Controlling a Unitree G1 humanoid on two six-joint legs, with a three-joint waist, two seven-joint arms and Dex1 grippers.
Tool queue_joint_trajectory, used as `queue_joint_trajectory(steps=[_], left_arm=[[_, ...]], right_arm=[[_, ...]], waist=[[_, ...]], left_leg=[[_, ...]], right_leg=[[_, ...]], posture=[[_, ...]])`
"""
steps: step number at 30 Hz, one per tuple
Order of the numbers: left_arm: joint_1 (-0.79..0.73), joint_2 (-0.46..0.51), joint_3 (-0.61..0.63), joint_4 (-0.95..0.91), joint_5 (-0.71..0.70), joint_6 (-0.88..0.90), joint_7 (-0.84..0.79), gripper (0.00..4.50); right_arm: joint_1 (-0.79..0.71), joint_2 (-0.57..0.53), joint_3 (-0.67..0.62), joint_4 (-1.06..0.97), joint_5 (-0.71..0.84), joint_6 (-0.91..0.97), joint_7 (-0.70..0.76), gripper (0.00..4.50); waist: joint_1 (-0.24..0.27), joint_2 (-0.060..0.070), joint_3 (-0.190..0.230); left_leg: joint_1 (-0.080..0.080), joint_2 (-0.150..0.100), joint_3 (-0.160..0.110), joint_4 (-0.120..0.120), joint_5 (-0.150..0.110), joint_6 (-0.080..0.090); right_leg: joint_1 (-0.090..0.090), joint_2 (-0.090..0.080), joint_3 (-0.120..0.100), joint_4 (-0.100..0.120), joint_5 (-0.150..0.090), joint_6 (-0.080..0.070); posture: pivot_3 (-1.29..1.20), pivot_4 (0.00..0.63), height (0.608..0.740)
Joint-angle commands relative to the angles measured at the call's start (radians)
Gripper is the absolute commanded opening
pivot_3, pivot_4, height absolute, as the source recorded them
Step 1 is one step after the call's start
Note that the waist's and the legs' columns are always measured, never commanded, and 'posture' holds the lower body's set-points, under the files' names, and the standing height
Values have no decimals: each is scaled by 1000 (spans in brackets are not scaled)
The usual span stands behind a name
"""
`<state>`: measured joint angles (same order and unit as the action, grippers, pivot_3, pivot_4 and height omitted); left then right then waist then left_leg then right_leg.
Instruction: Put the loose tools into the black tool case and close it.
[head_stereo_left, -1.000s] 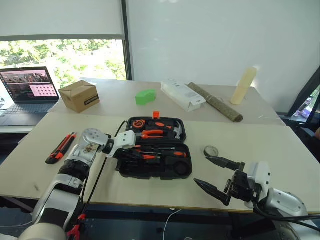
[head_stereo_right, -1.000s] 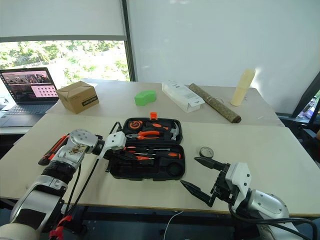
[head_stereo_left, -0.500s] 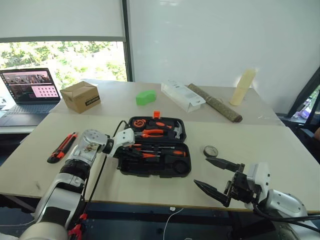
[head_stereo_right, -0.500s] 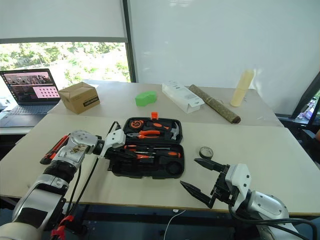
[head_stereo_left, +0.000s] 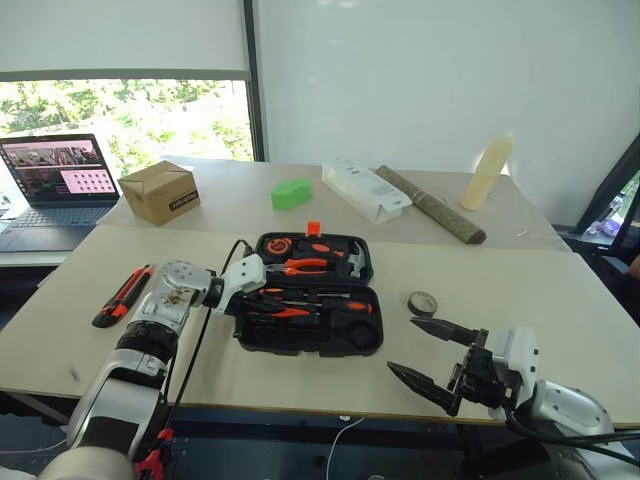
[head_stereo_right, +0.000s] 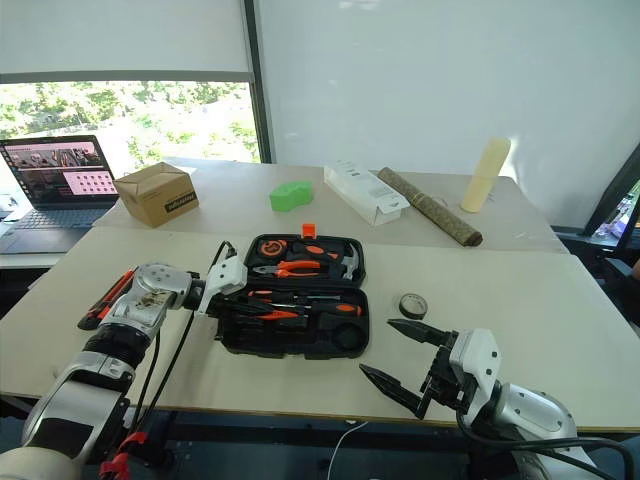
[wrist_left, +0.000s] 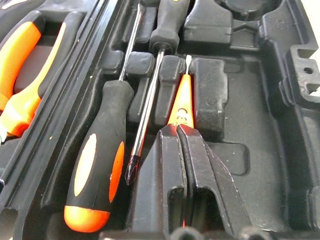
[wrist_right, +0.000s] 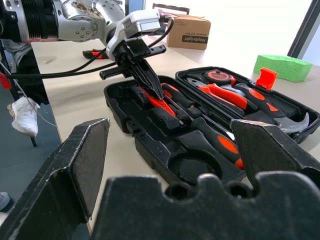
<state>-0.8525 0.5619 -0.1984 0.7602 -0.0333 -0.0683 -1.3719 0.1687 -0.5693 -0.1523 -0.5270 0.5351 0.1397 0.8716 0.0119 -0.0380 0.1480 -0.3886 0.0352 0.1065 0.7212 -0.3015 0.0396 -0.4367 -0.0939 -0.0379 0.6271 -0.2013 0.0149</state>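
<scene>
Your left gripper (wrist_left: 181, 131) has its jaws pinched together on the tail of the slim orange screwdriver (wrist_left: 181, 102); the black fingers cover that end of the handle, so you can't see how much of it sits in its slot. It lies in the near half of the tool case (head_stereo_left: 305, 305), beside a bare steel shaft and one fat orange-and-black screwdriver (wrist_left: 97, 165), rubbery grip, rounded butt. A second orange-and-black screwdriver (wrist_right: 220, 141) lies in the same tray. The case is open flat on the tabletop (head_stereo_left: 560, 300), matte moulded plastic, orange latch (head_stereo_left: 312, 229) standing up at the far edge; the lid half holds pliers and a hammer head, partly cut off in the left wrist view. Your right gripper (head_stereo_left: 432, 356) hangs above the front edge with its jaws spread wide, gripping nothing. The tape roll (head_stereo_left: 422, 302) lies flat to the right of the case, just beyond the right gripper. The utility knife (head_stereo_left: 123, 296) lies to the left of the left forearm, well apart from the case.
</scene>
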Motion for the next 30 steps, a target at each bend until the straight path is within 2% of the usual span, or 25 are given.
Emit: queue_joint_trajectory(steps=[1,6,10,13,15,16,19,20,21,22,23,27,30], left_arm=[[-10,13,-9,15,26,-10,-3,81],[22,26,-28,1,37,-29,-36,81],[55,30,58,-51,-49,-61,-15,81],[128,55,189,-157,-156,-96,40,792],[205,78,274,-251,-240,-84,44,1478],[262,96,317,-310,-274,-64,54,1967],[548,155,541,-511,-358,-3,173,2934],[646,157,621,-563,-370,22,235,3377],[727,153,684,-601,-376,32,283,3577],[796,143,738,-634,-384,43,325,4109],[864,126,791,-670,-400,66,370,4332],[1091,29,952,-752,-443,105,517,4425],[1144,-26,997,-793,-477,155,620,4425]], right_arm=[[-5,0,-6,-13,24,-3,3,4500],[-7,0,-7,-4,21,-8,4,4500],[-4,0,-12,3,17,-20,8,4500],[-2,1,-23,15,17,-41,20,4500],[-3,2,-31,22,21,-54,30,4500],[-1,2,-36,23,31,-52,36,4500],[-22,6,-41,37,38,-73,55,4500],[-32,10,-39,40,43,-73,58,4500],[-40,10,-37,41,47,-74,62,4500],[-49,12,-34,44,42,-83,64,4500],[-57,14,-31,46,42,-84,64,4500],[-84,16,-14,53,35,-92,75,4500],[-103,17,-3,57,38,-86,80,4500]], waist=[[0,0,0],[0,0,0],[-2,0,0],[-4,0,0],[-8,0,0],[-11,0,0],[-28,1,0],[-32,1,0],[-33,1,0],[-33,1,0],[-28,1,0],[0,1,0],[10,1,0]], left_leg=[[0,0,0,0,0,0],[0,0,0,0,0,0],[1,0,0,0,0,0],[1,1,0,0,0,0],[0,2,0,0,0,0],[0,2,0,0,0,0],[1,5,1,-2,0,0],[4,6,3,-4,0,-1],[5,6,3,-6,0,-1],[5,7,3,-7,0,-1],[5,8,4,-7,0,-1],[6,8,3,-6,0,-2],[8,8,4,-6,0,-2]], right_leg=[[0,0,0,0,0,0],[0,0,0,0,0,0],[1,0,0,0,0,0],[0,0,1,1,0,0],[-1,0,1,1,0,0],[-1,0,1,1,0,0],[-1,0,2,1,0,0],[-1,0,4,0,0,-1],[0,0,4,-1,0,-1],[-1,0,3,-1,0,-1],[-1,0,4,-1,0,-1],[1,-2,0,-2,0,-2],[2,-3,0,-3,0,-2]], posture=[[0,150,740],[0,150,740],[0,150,740],[0,150,740],[0,150,740],[0,150,740],[0,150,740],[0,150,740],[0,150,740],[0,150,740],[0,150,740],[0,150,740],[0,150,740]])
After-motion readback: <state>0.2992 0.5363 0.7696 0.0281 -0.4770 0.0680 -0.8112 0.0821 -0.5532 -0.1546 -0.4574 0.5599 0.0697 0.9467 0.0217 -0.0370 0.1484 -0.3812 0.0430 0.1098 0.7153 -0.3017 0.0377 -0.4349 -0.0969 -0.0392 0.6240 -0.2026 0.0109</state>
